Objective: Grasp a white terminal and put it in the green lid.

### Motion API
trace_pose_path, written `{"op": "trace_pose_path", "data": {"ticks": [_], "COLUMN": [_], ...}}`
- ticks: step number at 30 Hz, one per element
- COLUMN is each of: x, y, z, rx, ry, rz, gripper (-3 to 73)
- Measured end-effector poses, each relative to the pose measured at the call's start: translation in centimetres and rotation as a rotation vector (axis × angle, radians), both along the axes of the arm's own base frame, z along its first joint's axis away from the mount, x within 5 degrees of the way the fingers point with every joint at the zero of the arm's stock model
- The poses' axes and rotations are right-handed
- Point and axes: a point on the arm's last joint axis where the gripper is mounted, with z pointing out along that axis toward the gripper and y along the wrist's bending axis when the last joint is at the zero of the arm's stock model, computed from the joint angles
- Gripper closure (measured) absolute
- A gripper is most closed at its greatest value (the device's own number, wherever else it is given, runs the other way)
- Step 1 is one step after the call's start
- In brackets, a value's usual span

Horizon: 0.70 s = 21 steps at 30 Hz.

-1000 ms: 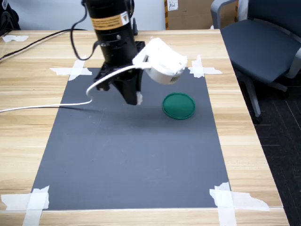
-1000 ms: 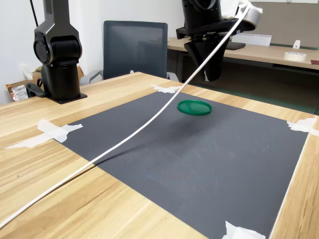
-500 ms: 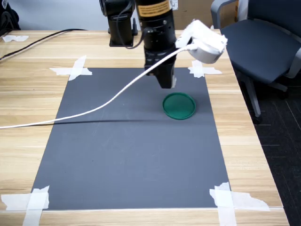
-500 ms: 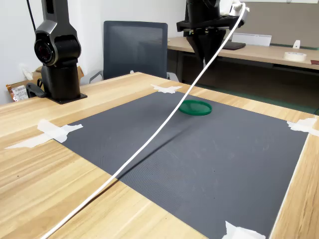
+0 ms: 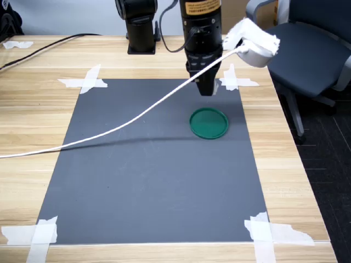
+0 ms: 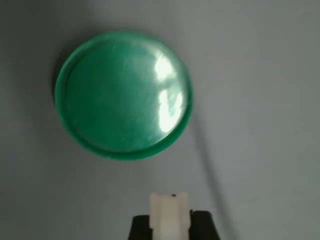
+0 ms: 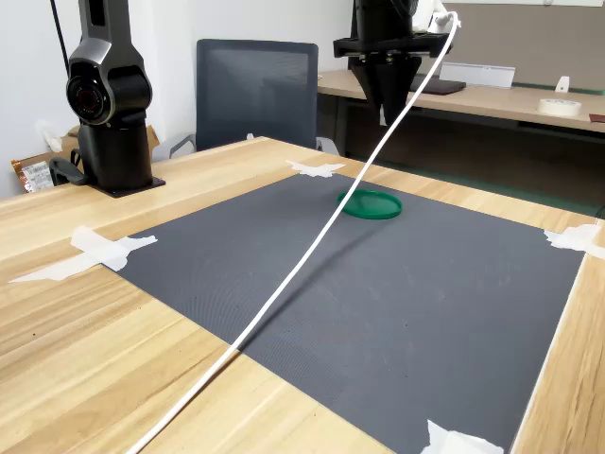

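A white cable [image 5: 115, 127] (slack, sagging) crosses from the first exterior view's left edge up to the arm. Right of centre, the gripper [image 5: 207, 89] hangs above the mat, jaws pinched on the white terminal [image 6: 170, 215]; the green lid [image 5: 208, 123] lies flat just below it in frame.

Office-like robotics lab, judging by swivel chairs [image 5: 307, 44], long desks [image 7: 492, 99] behind, a cardboard box [image 5: 219, 13], and a taped dark mat [image 5: 153, 164] on the wooden table [image 5: 33, 109].

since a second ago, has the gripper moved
Yes. In the first exterior view the gripper, shut on the white terminal, has gone from well left of the green lid to just behind it, toward the mat's far edge.
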Motion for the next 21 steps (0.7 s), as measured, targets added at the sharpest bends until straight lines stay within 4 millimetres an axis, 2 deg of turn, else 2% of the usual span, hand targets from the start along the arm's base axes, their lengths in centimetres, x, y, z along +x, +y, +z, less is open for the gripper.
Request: {"op": "trace_pose_path", "data": {"ticks": [4,8,17,21], "x": [-0.5,-0.5,-0.6,-0.7], "y": [-0.4,-0.4,-0.3,-0.3], "z": [-1.6,-2.1,-1.2,-1.0], "rx": [-0.031,-0.035,0.010,0.018], "ry": [0.032,0.016,-0.038,-0.046], "rz": [0.004,0.005,-0.004,-0.007], "gripper": [60.9,57.1,32.0,26.1]}}
